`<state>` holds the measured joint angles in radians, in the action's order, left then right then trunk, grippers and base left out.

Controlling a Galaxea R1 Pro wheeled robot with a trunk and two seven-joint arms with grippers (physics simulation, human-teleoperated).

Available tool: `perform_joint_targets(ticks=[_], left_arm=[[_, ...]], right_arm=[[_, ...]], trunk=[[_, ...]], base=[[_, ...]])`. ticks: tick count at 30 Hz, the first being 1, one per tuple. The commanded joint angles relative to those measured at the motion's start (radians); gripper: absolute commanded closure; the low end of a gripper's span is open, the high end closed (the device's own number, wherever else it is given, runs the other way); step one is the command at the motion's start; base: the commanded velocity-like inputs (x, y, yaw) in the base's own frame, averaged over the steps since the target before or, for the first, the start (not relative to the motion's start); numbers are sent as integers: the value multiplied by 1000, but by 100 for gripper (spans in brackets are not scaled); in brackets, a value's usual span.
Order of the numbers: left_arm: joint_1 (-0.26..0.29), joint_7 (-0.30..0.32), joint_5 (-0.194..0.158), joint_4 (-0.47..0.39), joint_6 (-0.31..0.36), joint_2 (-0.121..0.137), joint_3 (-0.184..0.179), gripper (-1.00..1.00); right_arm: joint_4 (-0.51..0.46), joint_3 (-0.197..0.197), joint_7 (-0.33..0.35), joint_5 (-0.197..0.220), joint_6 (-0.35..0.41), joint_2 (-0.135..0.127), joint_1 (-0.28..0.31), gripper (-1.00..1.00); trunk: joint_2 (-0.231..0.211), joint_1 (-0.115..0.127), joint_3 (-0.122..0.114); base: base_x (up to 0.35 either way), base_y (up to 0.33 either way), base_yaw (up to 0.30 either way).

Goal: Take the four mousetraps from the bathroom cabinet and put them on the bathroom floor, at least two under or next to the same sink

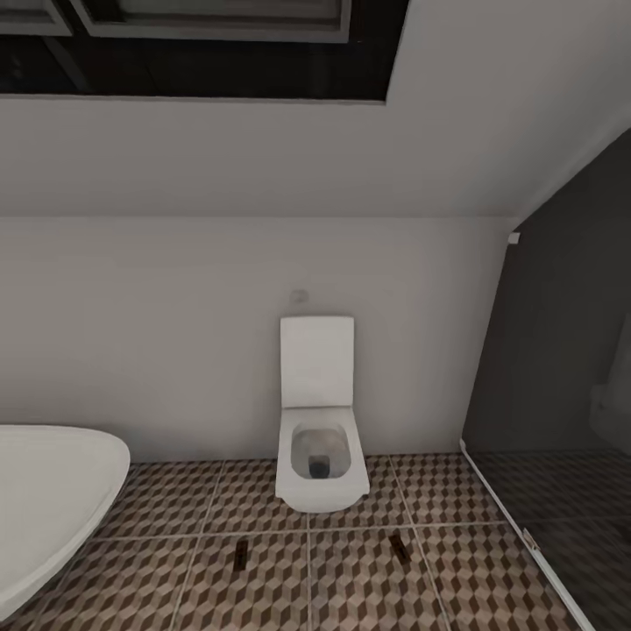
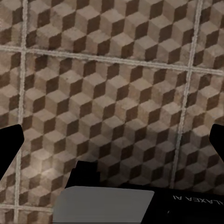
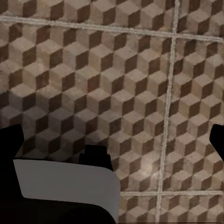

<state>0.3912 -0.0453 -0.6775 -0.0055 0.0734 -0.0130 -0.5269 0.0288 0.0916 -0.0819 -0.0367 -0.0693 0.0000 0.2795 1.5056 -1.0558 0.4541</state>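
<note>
At the left of the head view a glossy white bathtub (image 1: 48, 499) curves in with a rounded rim; a boxy white toilet (image 1: 320, 438) stands mid-wall with its lid up; to the right rises a dark grey panel (image 1: 561, 350). Two small dark marks (image 1: 242, 552) lie on the bathroom floor (image 1: 350, 578) before the toilet, too small to say whether they are mousetraps. The left gripper (image 2: 112, 140) and right gripper (image 3: 112, 140) hang over cube-patterned tile with pale grout, fingers spread wide and empty. The cabinet and sink lie somewhere outside these pictures. The risk, I judge: the base rolling over those marks, or clipping the tub while turning.
</note>
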Motion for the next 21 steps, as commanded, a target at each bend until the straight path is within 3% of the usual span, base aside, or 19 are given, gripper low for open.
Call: perform_joint_targets(ticks=[1, 21], left_arm=[[-3, -4, -8, -1, 2, 0, -8, -100], [-57, -3, -8, -1, -7, 1, -8, -100]], right_arm=[[3, 7, -4, -4, -4, 0, -2, -100], [3, 8, -4, -5, -6, 10, -78, -100]], trunk=[[-7, 4, -2], [-147, 81, -65]], base=[[0, 0, 0], [0, 0, 0]])
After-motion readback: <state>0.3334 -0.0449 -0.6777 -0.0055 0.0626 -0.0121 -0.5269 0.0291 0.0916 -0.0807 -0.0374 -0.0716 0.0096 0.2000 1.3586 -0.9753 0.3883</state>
